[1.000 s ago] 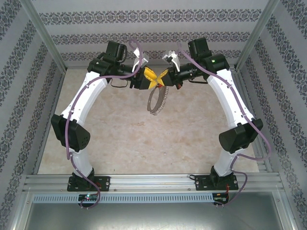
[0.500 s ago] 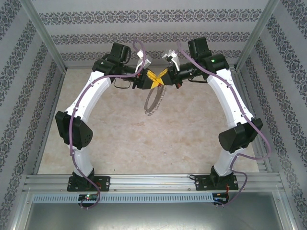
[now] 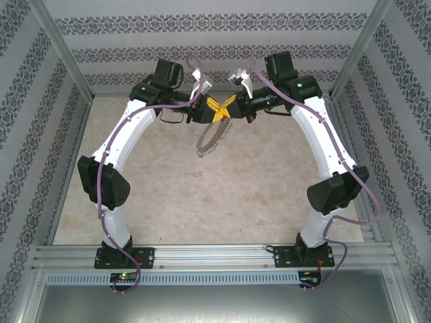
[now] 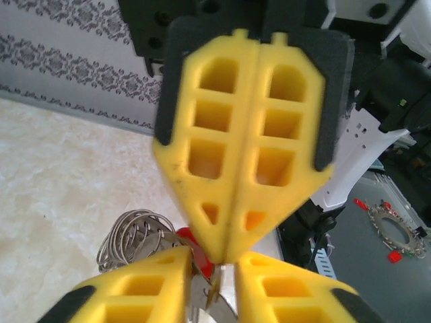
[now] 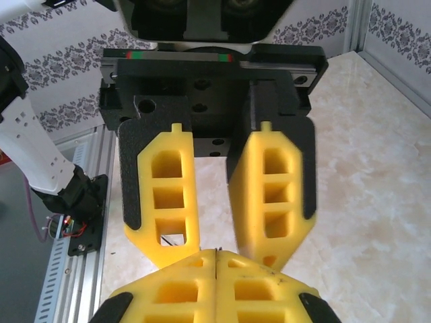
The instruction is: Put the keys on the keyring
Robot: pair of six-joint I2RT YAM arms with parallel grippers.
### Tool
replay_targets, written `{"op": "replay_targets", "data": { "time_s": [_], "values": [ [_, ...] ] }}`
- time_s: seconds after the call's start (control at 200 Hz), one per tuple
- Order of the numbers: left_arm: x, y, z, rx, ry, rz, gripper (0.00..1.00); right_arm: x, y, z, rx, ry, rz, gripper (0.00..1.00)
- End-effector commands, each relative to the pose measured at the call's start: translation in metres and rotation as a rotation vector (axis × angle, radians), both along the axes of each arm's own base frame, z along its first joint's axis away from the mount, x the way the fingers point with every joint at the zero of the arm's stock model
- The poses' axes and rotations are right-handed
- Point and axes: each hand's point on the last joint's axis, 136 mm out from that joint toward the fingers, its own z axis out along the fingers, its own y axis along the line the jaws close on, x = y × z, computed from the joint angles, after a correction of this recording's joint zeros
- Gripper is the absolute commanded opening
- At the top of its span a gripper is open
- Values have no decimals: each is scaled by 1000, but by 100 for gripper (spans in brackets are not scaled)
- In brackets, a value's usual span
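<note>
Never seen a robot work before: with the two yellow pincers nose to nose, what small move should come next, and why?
Probably ease the left pincer shut on the key: its silvery shaft sits between those fingers, while the shut right pincer meets it and the keyring hangs beside. A firm hold seems needed before threading.

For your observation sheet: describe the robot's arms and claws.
Left arm and right arm: white links, black joints, purple cables; green light on the right. Left claw and right claw: yellow fingers with rectangular cut-outs, black backing.
</note>
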Motion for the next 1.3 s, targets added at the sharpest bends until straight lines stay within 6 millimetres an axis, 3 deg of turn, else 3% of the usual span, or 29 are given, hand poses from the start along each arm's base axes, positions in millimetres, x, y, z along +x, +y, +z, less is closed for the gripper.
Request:
{"op": "replay_targets", "data": {
  "time_s": [0.0,0.085,0.21,0.29,0.37,0.5,0.679,0.814,1.294],
  "values": [
    [-3,-4,25,-58,-96,-25,13,-9,7,9,33,-10,50,0],
    [-3,-4,27,-61,-100,-21,0,-8,7,8,33,-7,48,0],
    [-2,-4,29,-63,-102,-16,0,-6,6,12,43,-6,36,0],
    [0,-4,30,-62,-104,-6,0,-4,2,19,62,-6,14,36],
    [2,-4,33,-61,-106,12,0,-1,-8,29,95,-11,-31,44],
    [6,-3,39,-64,-119,61,0,-7,-23,34,141,-23,-110,45],
    [8,-2,50,-88,-116,98,0,-10,-40,5,154,15,-232,45],
    [8,-2,56,-105,-102,116,0,-5,-44,0,263,40,-290,45],
    [7,-9,54,-106,-82,111,0,11,-36,23,389,25,-301,44]
  ]
}}
